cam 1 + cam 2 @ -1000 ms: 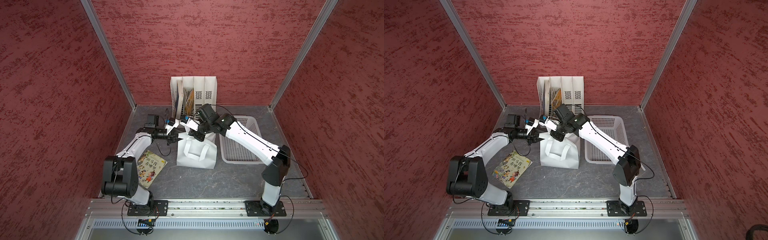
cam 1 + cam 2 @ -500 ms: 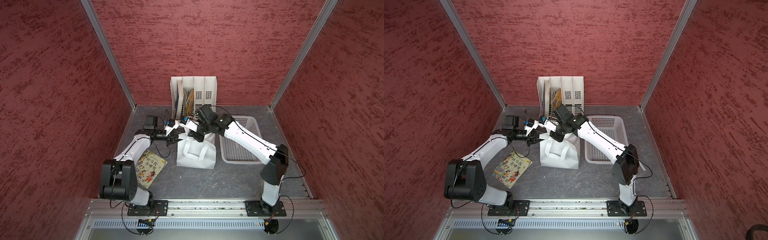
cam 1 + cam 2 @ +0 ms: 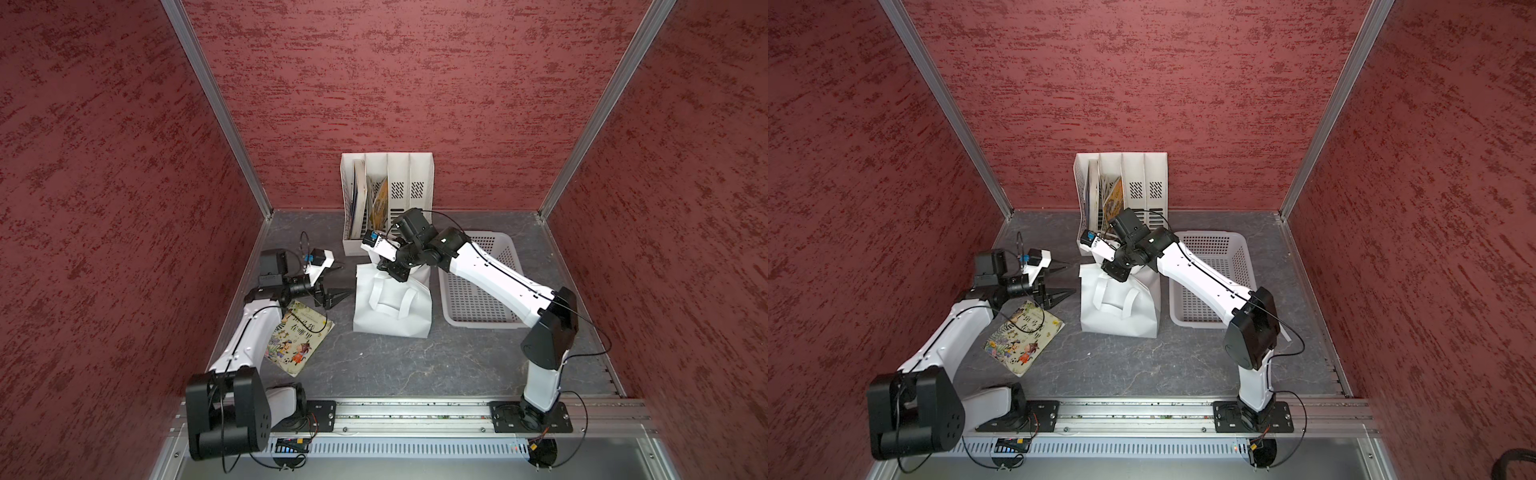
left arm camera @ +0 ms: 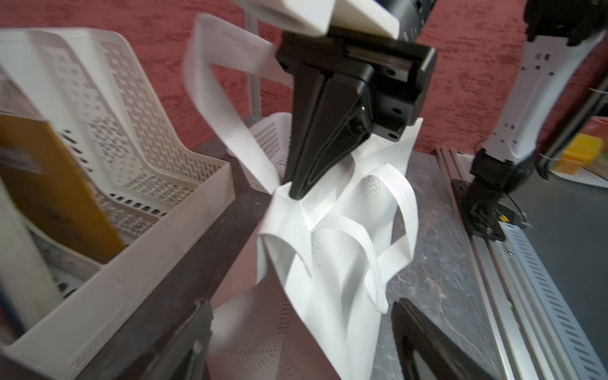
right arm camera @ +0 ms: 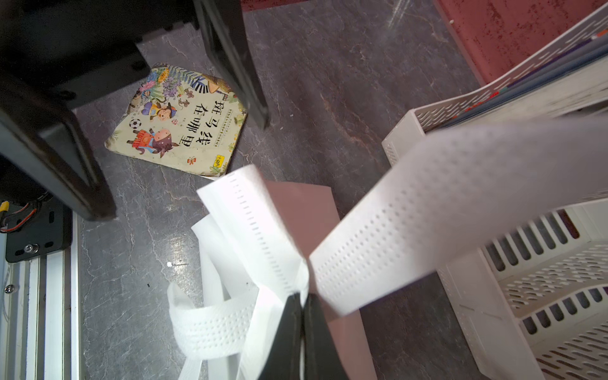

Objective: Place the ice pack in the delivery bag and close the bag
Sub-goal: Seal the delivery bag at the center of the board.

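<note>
The bag (image 3: 390, 307) stands mid-table between the book (image 3: 299, 336) and the basket (image 3: 478, 282), in front of the file rack (image 3: 386, 199). My right gripper (image 3: 394, 275) is clamped shut on the bag's top edge, and my left gripper (image 3: 345, 281) hangs wide and empty just beside its book-side wall, so left looks like the free arm. I can't find the ice pack in any view, so its direction is unknown; only the wrist views show the right tips pinching fabric by a handle (image 4: 227, 125), hidden under the wrist in both top views.

The delivery bag (image 3: 390, 309) stands between book (image 3: 297, 338) and basket (image 3: 482, 323), before the rack (image 3: 419, 174).
</note>
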Robot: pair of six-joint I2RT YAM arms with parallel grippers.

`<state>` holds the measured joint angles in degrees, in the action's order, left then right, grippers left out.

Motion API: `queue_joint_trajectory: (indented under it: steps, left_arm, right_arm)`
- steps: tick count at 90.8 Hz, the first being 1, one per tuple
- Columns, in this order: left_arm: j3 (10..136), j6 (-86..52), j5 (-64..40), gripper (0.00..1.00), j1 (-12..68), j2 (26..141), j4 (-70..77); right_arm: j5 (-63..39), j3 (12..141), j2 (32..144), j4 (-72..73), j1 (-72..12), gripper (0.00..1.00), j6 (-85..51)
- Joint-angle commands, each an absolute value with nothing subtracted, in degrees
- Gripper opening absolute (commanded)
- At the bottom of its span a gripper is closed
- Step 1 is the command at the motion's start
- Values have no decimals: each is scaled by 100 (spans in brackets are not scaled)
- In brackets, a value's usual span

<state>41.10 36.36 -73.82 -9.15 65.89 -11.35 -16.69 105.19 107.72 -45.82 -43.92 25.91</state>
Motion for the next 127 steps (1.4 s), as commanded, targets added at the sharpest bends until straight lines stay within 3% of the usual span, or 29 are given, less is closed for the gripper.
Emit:
queue_joint_trajectory:
  steps: [1, 18, 34, 46, 67, 72, 79, 83, 89, 106, 115, 127]
  left_arm:
    - [4018, 2184, -7486, 98, -805, 6309, 416]
    - [4829, 2774, -6748, 97, -39, 7151, -620]
    - [5660, 3395, -7476, 70, 92, 8242, -1513]
    - [6157, 3987, -7711, 57, 181, 8754, -2426]
    - [6307, 4262, -7837, 54, 318, 8967, -2715]
    - [6346, 4434, -7885, 42, 331, 9028, -2884]
    - [6428, 4658, -7923, 15, 318, 9108, -3117]
    - [6495, 4824, -7948, 0, 289, 9154, -3361]
    - [6515, 4881, -7980, 0, 234, 9145, -3464]
    - [6234, 4493, -7927, 0, 175, 8826, -3018]
    - [6145, 4481, -7945, 0, 184, 8764, -2987]
    - [6127, 4482, -8009, 0, 200, 8734, -2979]
  right_arm:
    - [-1558, 10183, 10694, -4784, -4305, 0, 2557]
    - [-1677, 9921, 10466, -4505, -4308, 0, 2653]
    - [-1669, 9901, 10428, -4484, -4315, 0, 2638]
    - [-1635, 9869, 10379, -4453, -4329, 0, 2619]
    - [-1583, 9866, 10380, -4372, -4377, 0, 2562]
    - [-1577, 9875, 10367, -4340, -4385, 0, 2526]
    - [-1546, 9875, 10296, -4249, -4388, 0, 2388]
    - [-1550, 9861, 10176, -4161, -4377, 9, 2236]
    - [-1659, 9747, 9751, -3927, -4311, 30, 1970]
    - [-2078, 7914, 7527, -2650, -3614, 69, 1451]
    - [-2543, 7030, 6851, -2554, -2760, 79, 1568]
    - [-3875, 6592, 6882, -2876, -2078, 80, 2499]
